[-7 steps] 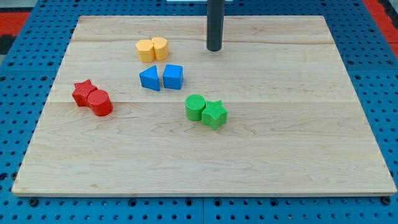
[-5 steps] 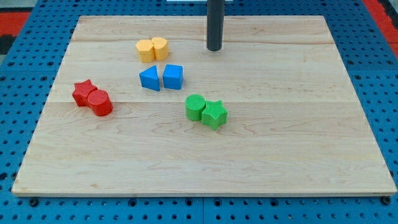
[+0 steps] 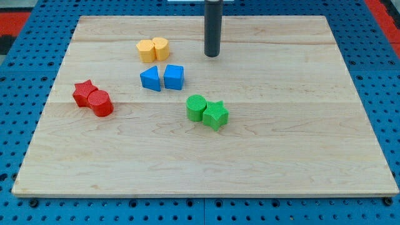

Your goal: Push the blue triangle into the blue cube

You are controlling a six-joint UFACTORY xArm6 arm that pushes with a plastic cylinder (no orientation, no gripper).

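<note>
No claw fitted; my tip (image 3: 212, 55) sits up-right of the blue cube (image 3: 174, 77), so I should circle left of the blue triangle (image 3: 150, 79) and push right.

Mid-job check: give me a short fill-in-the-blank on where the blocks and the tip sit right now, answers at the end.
1. My tip is toward the view's ____ from the two blue blocks.
2. The blue triangle sits on the view's ____ side of the blue cube.
3. The green star touches a green ____.
4. The red star and red cylinder lie near the board's ____ edge.

Answers: top; left; cylinder; left
</note>
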